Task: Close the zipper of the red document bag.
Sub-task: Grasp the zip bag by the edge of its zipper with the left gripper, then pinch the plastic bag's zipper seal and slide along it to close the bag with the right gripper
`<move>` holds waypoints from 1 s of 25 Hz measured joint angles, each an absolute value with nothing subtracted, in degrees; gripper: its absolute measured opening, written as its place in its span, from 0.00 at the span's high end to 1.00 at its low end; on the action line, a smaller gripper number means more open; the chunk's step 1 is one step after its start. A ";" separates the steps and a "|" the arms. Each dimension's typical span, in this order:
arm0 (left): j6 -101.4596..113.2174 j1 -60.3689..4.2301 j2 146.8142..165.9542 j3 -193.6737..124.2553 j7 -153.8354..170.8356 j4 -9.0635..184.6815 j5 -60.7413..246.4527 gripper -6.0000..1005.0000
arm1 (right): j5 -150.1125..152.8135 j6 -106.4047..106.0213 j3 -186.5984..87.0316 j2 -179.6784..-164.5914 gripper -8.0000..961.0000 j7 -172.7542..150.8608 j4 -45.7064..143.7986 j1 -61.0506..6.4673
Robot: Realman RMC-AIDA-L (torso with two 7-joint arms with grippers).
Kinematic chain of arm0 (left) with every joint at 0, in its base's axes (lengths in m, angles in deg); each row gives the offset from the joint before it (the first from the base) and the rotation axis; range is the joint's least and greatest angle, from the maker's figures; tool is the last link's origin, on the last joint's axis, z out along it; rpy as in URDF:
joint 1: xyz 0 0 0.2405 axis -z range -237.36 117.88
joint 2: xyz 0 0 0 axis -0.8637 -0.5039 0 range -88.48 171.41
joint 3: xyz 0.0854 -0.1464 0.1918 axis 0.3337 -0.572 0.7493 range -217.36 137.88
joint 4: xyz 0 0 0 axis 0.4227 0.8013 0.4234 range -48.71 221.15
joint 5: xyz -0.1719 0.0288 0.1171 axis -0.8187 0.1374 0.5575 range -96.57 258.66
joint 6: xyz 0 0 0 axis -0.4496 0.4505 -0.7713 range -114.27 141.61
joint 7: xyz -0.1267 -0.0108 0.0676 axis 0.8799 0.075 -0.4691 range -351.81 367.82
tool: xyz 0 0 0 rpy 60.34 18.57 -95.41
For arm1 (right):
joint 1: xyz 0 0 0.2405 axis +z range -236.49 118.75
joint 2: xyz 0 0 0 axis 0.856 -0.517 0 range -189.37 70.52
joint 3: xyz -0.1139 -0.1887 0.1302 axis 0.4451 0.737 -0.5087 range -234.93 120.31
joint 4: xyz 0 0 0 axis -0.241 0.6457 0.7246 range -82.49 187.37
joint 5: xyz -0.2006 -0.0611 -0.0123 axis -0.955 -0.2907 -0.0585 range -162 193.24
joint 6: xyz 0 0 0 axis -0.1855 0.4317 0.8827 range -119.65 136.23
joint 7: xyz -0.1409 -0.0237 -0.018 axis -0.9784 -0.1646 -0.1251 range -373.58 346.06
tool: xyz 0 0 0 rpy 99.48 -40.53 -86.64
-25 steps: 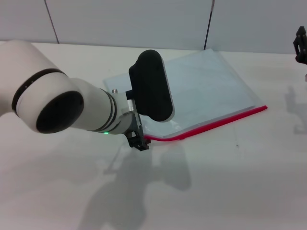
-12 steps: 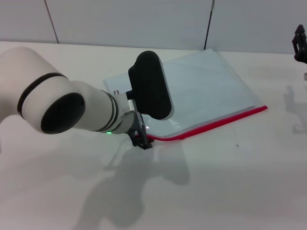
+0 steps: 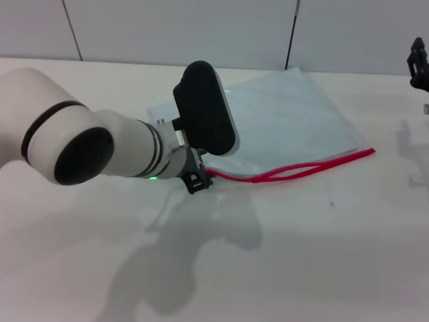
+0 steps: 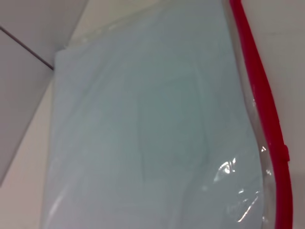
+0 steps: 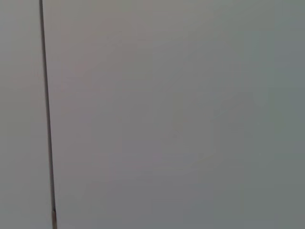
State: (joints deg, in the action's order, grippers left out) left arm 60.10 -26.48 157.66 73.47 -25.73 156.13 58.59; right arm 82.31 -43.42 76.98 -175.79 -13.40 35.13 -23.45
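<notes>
Left gripper [image 3: 196, 181]: low over the table at the near-left corner of the red document bag [image 3: 281, 124], right at the end of the zipper [image 3: 295, 171]; most of it is hidden behind the black wrist housing, so whether the fingers are apart or pinched cannot be told.
Left arm [image 3: 87, 151]: white, reaching in from the left side of the head view, green indicator lit near the wrist.
Right gripper [image 3: 419, 64]: raised at the far right edge of the head view, well apart from the bag; finger spacing cannot be told.
Bag position: flat on the white table [image 3: 322, 255], centre-right, turned at an angle, far corner pointing toward the back wall [image 3: 201, 30].
Bag surface: translucent pale blue-white plastic, glossy highlights near the red edge in the left wrist view.
Zipper position: along the bag's near long edge, from the left gripper out to the right corner.
Zipper state: in the middle of its run the red line splits into two strands with a narrow gap between them; the strands meet again toward the right corner.
Right wrist view: only grey wall with one dark vertical seam.
</notes>
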 joint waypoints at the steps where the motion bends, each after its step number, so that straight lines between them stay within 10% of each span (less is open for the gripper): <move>1: 59.66 -26.61 157.66 73.47 -25.68 156.16 58.70 0.39 | 82.31 -43.41 76.98 -175.79 0.49 -13.40 35.13 -23.46; 18: 55.85 -32.38 157.46 69.67 -23.85 165.15 59.06 0.86 | 75.77 -41.87 78.51 -175.42 0.49 -10.86 29.57 -23.66; 25: 54.23 -35.44 157.46 68.12 -24.20 168.83 60.47 0.92 | 57.22 -41.61 78.30 -171.71 0.49 8.07 28.48 -23.29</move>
State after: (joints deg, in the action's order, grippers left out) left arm 54.23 -35.44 157.46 68.12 -24.20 168.83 60.47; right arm 57.22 -41.61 78.30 -171.71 8.07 28.48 -23.29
